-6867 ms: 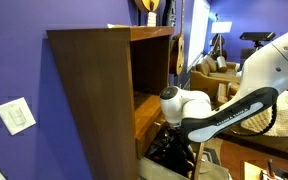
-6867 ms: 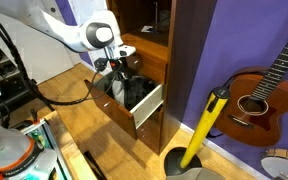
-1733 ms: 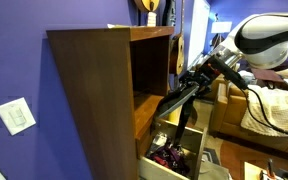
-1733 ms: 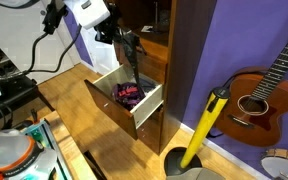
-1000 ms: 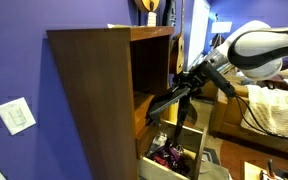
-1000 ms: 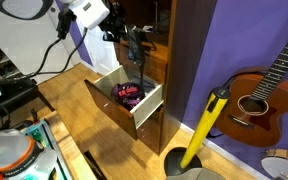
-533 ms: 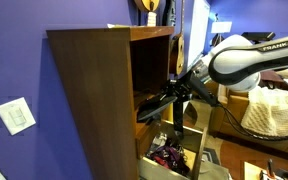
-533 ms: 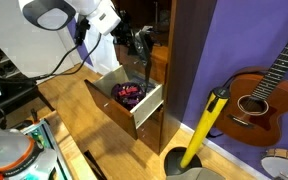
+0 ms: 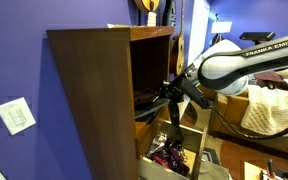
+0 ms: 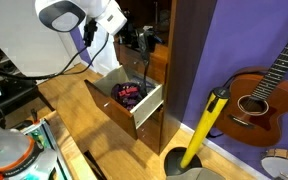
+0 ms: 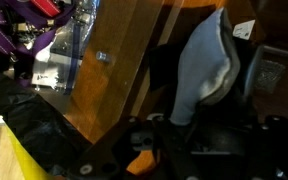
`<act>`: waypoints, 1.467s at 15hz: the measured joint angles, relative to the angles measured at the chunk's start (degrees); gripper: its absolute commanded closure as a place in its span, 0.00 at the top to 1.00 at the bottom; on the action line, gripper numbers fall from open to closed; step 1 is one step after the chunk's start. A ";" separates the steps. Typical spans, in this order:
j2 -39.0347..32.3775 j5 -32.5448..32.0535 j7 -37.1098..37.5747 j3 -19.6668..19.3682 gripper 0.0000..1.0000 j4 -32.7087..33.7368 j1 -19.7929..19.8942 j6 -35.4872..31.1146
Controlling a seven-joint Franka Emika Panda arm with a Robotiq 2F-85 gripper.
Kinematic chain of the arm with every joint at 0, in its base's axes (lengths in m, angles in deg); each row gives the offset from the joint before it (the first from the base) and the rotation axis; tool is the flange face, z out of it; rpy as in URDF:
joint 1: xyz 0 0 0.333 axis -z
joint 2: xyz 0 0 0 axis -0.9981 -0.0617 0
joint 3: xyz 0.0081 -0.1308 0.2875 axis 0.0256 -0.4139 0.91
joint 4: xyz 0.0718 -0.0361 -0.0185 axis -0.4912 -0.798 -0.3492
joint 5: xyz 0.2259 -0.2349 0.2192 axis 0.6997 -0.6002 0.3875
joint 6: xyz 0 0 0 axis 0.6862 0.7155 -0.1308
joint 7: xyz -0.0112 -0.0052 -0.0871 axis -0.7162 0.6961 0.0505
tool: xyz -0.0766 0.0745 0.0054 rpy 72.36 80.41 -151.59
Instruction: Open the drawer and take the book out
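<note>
The drawer (image 10: 106,105) stands pulled out at the foot of the cabinet (image 9: 92,95), so the opening is done. The book (image 9: 150,98) appears to be out of it, a dark flat shape about level at the shelf opening, right at the hand (image 9: 174,90); only setting it down seems left. Shadow hides the jaws in both exterior views and the wrist view is murky, so it cannot be told whether the hand clamps the book or stands loose.

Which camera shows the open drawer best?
An exterior view: the drawer stands pulled out, front, side wall and contents all visible. In an exterior view, the drawer is cropped by the frame's bottom edge. The wrist view gives close wood, the gripper's fingers and only part of the drawer's contents.
</note>
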 measured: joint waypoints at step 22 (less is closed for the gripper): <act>10.25 -14.81 3.81 2.37 1.00 0.21 8.93 18.31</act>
